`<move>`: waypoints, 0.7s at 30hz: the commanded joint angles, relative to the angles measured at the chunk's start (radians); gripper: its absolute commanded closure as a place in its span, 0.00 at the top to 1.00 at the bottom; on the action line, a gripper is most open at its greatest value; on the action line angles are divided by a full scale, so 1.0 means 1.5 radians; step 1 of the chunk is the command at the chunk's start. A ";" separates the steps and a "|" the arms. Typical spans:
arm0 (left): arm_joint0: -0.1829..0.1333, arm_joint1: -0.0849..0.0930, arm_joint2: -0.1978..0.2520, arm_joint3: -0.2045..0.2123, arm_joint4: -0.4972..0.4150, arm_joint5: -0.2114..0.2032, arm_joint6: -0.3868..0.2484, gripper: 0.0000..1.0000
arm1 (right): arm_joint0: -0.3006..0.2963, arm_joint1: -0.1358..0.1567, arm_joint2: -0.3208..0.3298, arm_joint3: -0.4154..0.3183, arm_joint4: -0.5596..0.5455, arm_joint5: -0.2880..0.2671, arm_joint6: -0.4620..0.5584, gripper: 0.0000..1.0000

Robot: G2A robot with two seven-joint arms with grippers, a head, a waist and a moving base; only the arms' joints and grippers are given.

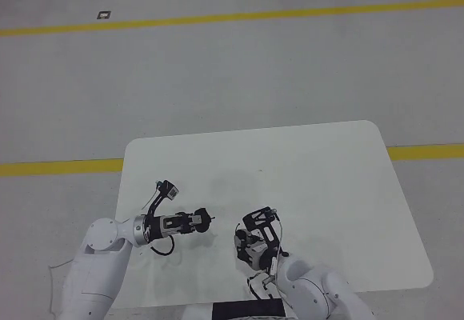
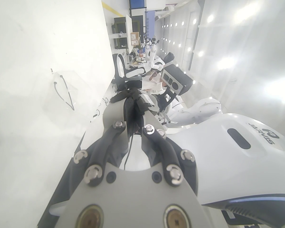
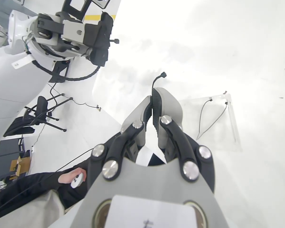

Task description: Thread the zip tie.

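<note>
The right gripper (image 3: 152, 97) is found low in the middle of the top view, above the white tabletop (image 1: 336, 176). Its fingers are pressed together on a black zip tie (image 3: 156, 79), and the head end of the tie stands out past the fingertips. The left gripper (image 1: 202, 218) is seen to the left of it, apart, and is closed narrow on a thin black strip (image 3: 114, 40) that points toward the right gripper. A clear bag (image 3: 218, 131) is laid flat on the tabletop, apart from both grippers.
</note>
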 commanded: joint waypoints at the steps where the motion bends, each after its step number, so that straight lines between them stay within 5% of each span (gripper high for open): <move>1: 0.000 0.000 0.000 0.000 0.000 0.000 0.000 0.00 | 0.002 0.000 -0.001 0.006 0.008 -0.001 -0.018 0.00; 7: 0.000 0.000 0.000 0.000 0.000 0.000 0.000 0.00 | -0.004 -0.004 0.006 -0.012 0.096 -0.008 -0.185 0.00; 13: 0.000 0.000 0.000 0.000 0.000 0.000 0.000 0.00 | -0.018 -0.003 -0.005 0.005 0.137 -0.064 -0.319 0.00; 21: 0.000 0.000 0.000 0.000 0.000 0.000 0.000 0.00 | -0.015 -0.004 -0.020 0.024 0.152 -0.082 -0.369 0.00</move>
